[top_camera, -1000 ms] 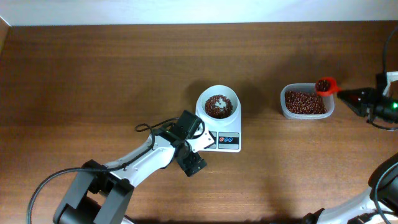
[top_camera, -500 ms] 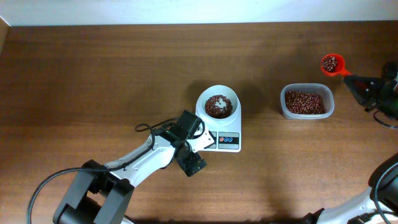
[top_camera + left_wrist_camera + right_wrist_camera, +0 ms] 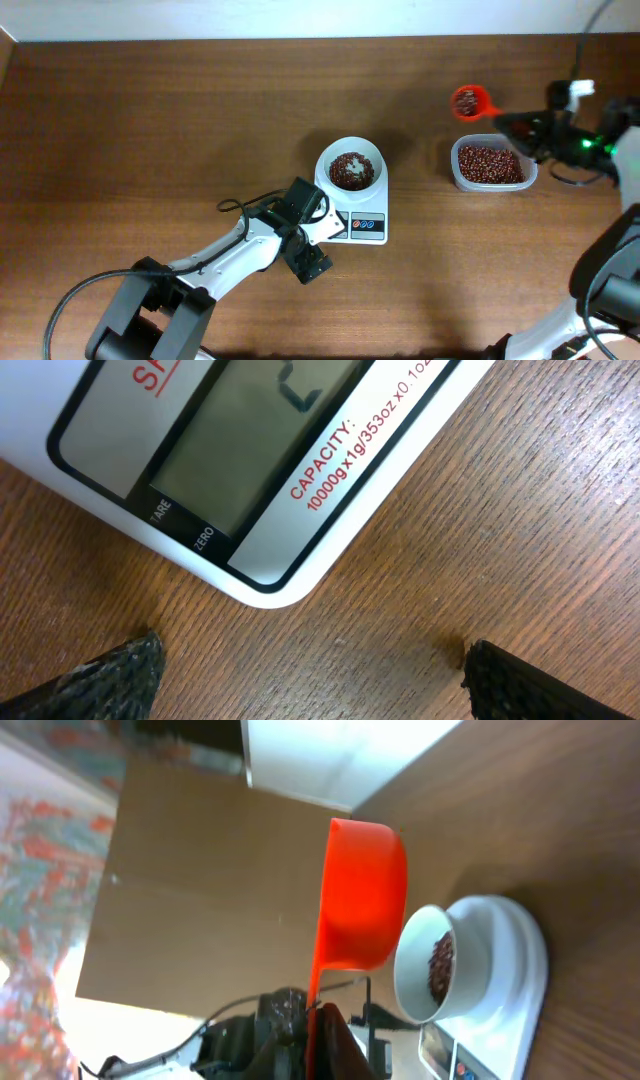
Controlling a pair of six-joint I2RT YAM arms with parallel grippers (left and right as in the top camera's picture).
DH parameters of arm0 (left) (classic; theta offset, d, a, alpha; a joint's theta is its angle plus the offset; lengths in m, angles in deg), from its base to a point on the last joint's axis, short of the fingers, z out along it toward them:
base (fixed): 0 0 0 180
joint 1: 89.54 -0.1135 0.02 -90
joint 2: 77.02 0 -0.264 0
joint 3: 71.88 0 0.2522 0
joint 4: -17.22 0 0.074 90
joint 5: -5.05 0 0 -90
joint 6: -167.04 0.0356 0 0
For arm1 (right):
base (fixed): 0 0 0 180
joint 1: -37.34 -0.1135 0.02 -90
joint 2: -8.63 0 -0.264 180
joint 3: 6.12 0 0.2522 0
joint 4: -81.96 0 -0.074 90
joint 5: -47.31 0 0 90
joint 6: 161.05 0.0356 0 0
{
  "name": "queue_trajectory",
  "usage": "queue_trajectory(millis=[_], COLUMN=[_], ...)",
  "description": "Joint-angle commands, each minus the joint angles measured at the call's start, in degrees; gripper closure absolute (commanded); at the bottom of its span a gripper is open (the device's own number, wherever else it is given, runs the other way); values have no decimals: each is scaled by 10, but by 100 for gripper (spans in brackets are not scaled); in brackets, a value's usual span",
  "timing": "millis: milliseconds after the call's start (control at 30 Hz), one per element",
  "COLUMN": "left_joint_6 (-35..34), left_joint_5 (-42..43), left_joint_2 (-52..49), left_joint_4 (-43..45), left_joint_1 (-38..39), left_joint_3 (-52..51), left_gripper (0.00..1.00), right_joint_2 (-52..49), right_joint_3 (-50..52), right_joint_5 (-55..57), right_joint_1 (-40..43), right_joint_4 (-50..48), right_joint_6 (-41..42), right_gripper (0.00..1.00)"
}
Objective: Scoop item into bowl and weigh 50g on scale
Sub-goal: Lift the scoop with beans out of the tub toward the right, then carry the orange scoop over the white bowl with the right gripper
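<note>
Holding an orange scoop [image 3: 466, 100] by its handle, the right end effector [image 3: 522, 124] pinched the thin grip between its fingers above the far right of the wooden desk [image 3: 150, 130]. The scoop's cup carried a small load of dark reddish-brown beans [image 3: 350, 171] and hung over bare wood just beyond the far left corner of a clear plastic container [image 3: 492, 163], which was itself filled with more of the beans. Well apart from it, near the middle of the desk, the small white bowl [image 3: 350, 166] sat on the platform of the white scale [image 3: 366, 226], with a loose pile of beans covering its bottom. The right wrist view showed the scoop [image 3: 360, 900] from the side, with the bowl [image 3: 435, 965] and scale [image 3: 510, 980] beyond it. The left end effector [image 3: 315, 232] lay low at the scale's front left corner with its fingers spread wide and nothing between them. In the left wrist view, both dark fingertips [image 3: 110, 670] flanked the corner of the scale [image 3: 330, 510] without touching it. Only part of the display appeared there, and its reading could not be made out.
</note>
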Motion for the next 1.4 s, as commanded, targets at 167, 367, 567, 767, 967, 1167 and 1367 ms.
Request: queue_trajectory(millis=[167, 367, 567, 767, 967, 1167, 1367], left_joint_6=[1, 1, 1, 1, 1, 1, 1], left_joint_5=[19, 19, 19, 19, 19, 19, 19], left_joint_2=[-20, -20, -20, -20, -20, -20, -20], left_joint_4=[-6, -6, -6, -6, -6, -6, -6], left_joint_1=[3, 3, 3, 3, 3, 3, 3], left_joint_3=[-10, -10, -10, -10, -10, -10, -10], left_gripper=[1, 1, 1, 1, 1, 1, 1], right_joint_2=[-5, -5, -5, -4, -1, 18, 26], right_joint_3=[-10, -10, -10, -10, -36, -109, -126], right_joint_5=[34, 108, 212, 304, 353, 410, 532], right_joint_1=[-140, -203, -246, -296, -304, -310, -355], right_joint_4=[-19, -76, -122, -128, -114, -45, -23], right_joint_6=[-4, 56, 97, 105, 142, 140, 140], right_gripper=[96, 96, 96, 96, 96, 96, 96])
